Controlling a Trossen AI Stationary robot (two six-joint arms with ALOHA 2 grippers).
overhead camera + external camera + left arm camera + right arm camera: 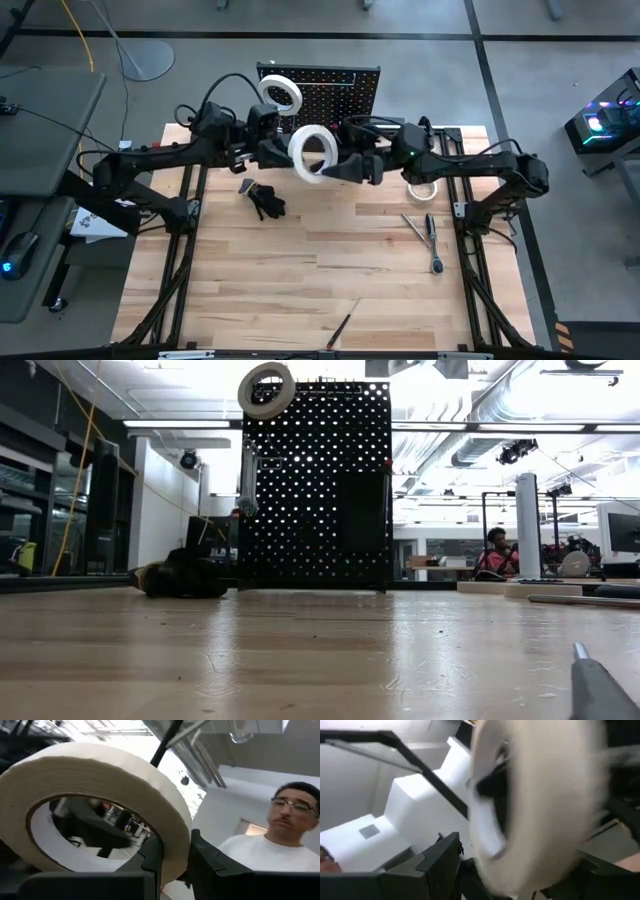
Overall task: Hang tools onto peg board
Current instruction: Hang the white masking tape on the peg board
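Near the far edge of the wooden bench [300,290], before the upright black perforated peg board [330,88], both arms meet. The left tool [283,152] clamps a white tape roll [312,154]; whether the right tool [345,168] grips is unclear. Another white roll [281,93] hangs on the board.

both arms reach inward and meet at the upper middle of the overhead frame. the left gripper [283,152] is clamped on a tape roll [314,153]; the right gripper [338,168] is blurred, its fingers straddling that roll.

Grey floor [250,20], bright ceiling lights [560,390], seated person [492,552]
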